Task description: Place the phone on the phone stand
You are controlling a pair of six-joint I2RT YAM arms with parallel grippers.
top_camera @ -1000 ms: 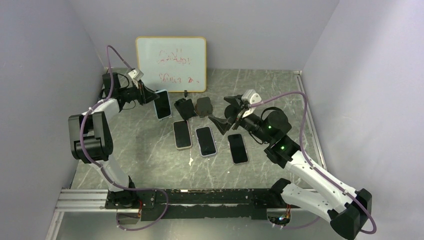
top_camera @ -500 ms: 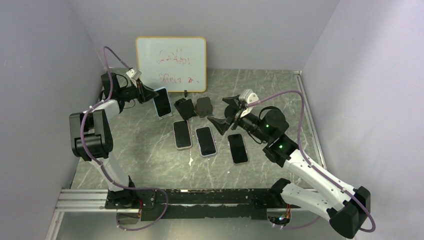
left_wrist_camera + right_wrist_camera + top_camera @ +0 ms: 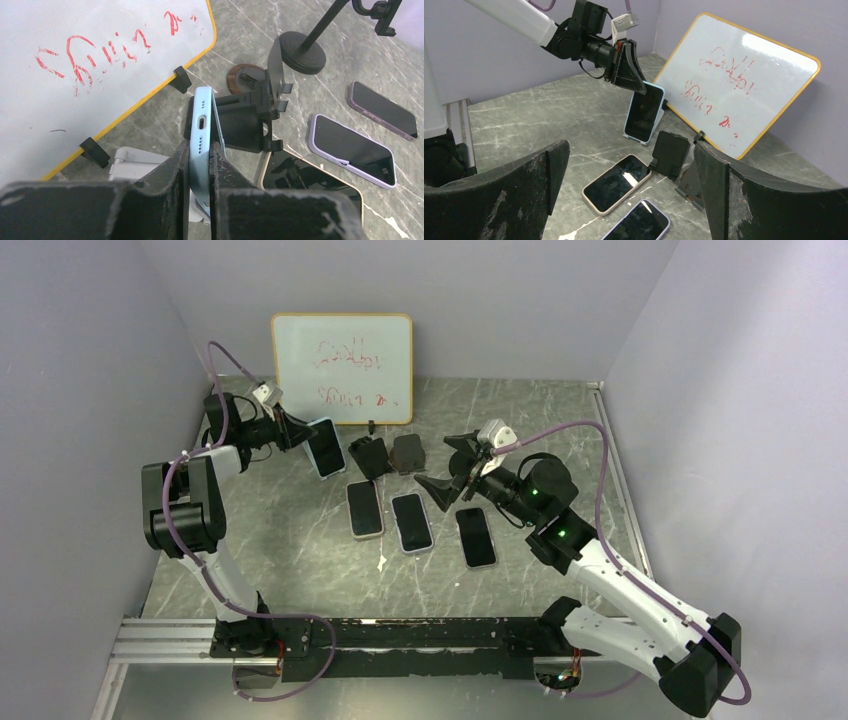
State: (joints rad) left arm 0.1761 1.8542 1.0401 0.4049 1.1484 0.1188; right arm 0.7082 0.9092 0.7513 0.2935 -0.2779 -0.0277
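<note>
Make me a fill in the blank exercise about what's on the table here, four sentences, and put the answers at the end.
1. The left gripper is shut on a phone whose case is light ____.
2. The right gripper holds nothing, and its jaws are ____.
3. Flat on the table, screens up, lie ____ other phones.
4. The scribbles on the whiteboard are ____ in colour.

Missing words: blue; open; three; red.

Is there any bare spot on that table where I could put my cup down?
Yes: the near strip between the flat phones and the rail, and the far right corner beside the whiteboard. The middle is crowded with stands and phones.
</note>
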